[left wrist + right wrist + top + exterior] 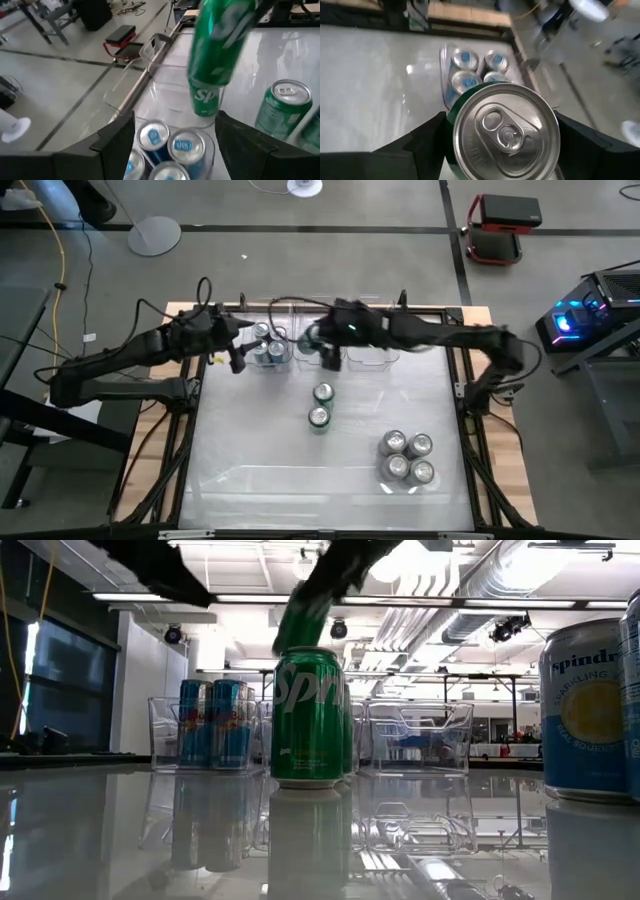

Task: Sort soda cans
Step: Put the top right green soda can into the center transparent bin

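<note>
My right gripper [318, 340] is shut on a green soda can [220, 40], which it holds in the air above the middle clear bin [165, 95], where another green can [205, 100] stands. Two green cans [321, 405] stand upright on the table's middle. Several blue cans [170, 150] fill the left bin [268, 345]. My left gripper [237, 358] is open beside that bin, its fingers apart above the blue cans. Several silver-grey cans [405, 455] stand in a cluster at the near right. My right gripper pinches the green can by its two opposite sides [451, 125] between its fingers [420, 142]. The can's silver top [505, 130] faces back toward the wrist. The fingers slant down from the table's right side and lie along the can. The can hangs tilted, clear of the bin and the table.
A third clear bin [375, 352] stands at the far edge, right of the middle one. In the low view one green can [308, 720] stands in front of the bins. The two arms' grippers are close together at the far edge.
</note>
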Robot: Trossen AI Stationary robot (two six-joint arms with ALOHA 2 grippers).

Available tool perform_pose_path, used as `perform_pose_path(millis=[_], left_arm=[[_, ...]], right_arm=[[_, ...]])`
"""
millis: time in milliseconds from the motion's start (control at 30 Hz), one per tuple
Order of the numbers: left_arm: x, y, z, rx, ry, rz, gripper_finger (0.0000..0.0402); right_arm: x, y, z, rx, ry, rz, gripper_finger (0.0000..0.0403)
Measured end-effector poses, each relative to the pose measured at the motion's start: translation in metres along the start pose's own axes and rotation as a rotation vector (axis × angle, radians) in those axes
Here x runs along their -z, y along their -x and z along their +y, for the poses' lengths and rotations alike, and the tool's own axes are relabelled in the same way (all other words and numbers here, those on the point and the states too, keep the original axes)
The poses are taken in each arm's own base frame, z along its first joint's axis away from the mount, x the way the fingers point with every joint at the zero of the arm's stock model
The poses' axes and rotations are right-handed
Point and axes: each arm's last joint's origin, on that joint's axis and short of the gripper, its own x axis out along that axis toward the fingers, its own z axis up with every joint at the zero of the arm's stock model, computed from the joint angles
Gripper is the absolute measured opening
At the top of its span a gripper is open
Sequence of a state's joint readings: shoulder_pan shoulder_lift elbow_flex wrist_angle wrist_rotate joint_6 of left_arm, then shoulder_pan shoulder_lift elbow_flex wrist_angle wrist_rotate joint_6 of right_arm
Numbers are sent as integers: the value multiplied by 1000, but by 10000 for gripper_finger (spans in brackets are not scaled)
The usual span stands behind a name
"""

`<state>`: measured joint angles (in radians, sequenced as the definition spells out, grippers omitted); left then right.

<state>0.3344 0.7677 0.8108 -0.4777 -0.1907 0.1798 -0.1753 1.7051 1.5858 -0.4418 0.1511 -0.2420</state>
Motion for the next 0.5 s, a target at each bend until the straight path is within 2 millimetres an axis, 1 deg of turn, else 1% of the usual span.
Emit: perform_pose_path(millis=[100, 267, 367, 500], left_arm=[[12, 2, -2, -3, 27, 8, 254], [23, 1, -3, -22, 49, 32, 254], [27, -1, -4, -23, 49, 42, 254], [29, -3, -5, -23, 47, 48, 254]], right_arm=[[5, -34, -12, -26, -13, 49, 283], [17, -77, -20, -32, 5, 187, 283], [25, -92, -24, -58, 8, 262, 283], [36, -103, -26, -136, -4, 301, 283]])
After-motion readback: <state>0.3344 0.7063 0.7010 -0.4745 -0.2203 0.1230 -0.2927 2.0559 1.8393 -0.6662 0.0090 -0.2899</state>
